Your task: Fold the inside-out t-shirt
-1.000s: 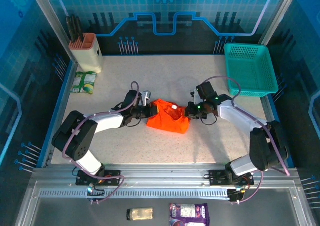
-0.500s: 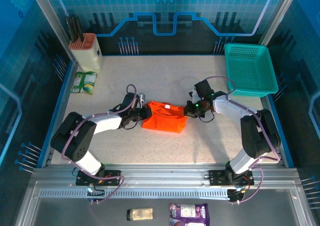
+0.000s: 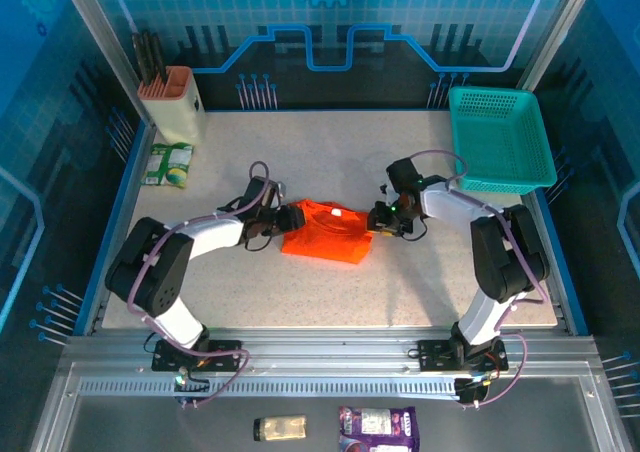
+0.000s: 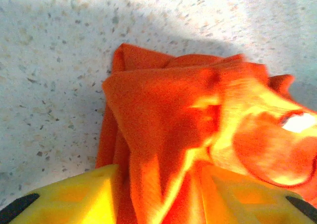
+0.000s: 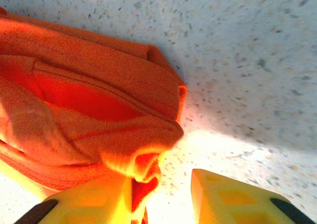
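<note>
1. A white spot (image 4: 297,122) on the orange t-shirt (image 3: 322,234) is too blurred to read.
2. The shirt lies bunched mid-table (image 3: 420,282), with its long axis left to right.
3. The left gripper (image 4: 158,204) has its fingers apart, with cloth between them.
4. The right gripper (image 5: 161,199) has its fingers apart, at the cloth edge.

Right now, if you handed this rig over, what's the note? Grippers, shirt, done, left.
Left gripper: at the shirt's left end, fingers apart with cloth between them; grip unclear.
Right gripper: open at the right end, the shirt's edge partly in its gap.
Shirt: compact, rumpled bundle mid-table.
Done: folded down small.
Left: probably smoothing and squaring it.
</note>
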Available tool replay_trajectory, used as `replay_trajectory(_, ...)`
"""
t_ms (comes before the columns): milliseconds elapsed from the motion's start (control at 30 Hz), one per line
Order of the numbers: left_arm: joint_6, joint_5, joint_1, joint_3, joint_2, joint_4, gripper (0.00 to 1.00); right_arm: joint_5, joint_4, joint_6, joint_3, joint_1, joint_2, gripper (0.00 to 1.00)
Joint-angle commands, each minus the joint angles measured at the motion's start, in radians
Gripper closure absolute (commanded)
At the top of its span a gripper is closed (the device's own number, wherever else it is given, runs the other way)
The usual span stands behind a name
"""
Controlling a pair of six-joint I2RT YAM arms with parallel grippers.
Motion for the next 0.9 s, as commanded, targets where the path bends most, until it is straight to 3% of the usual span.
replay_trajectory(0,0.076,-0.007,0.006,0.07,-0.069,-0.12,0.52,0.073,-0.107,-0.034,0.052,-0.007,-0.074,0.62)
replay_trajectory(100,0.118,0.027,0.006,0.117,-0.068,-0.173,0.52,0.078,-0.131,-0.042,0.077,0.007,-0.106,0.62)
replay_trajectory(233,0.182,0.096,0.006,0.18,-0.032,-0.198,0.64,0.104,-0.173,-0.033,0.127,0.063,-0.128,0.64)
replay_trajectory(333,0.226,0.14,0.005,0.257,0.043,-0.233,0.67,0.1,-0.181,-0.009,0.154,0.129,-0.13,0.67)
replay_trajectory(667,0.342,0.147,0.008,0.566,0.345,-0.36,0.64,-0.14,0.041,0.14,0.111,0.313,0.01,0.79)
replay_trajectory(867,0.375,0.199,0.015,0.716,0.502,-0.503,0.64,-0.142,0.088,0.146,0.063,0.29,0.099,0.81)
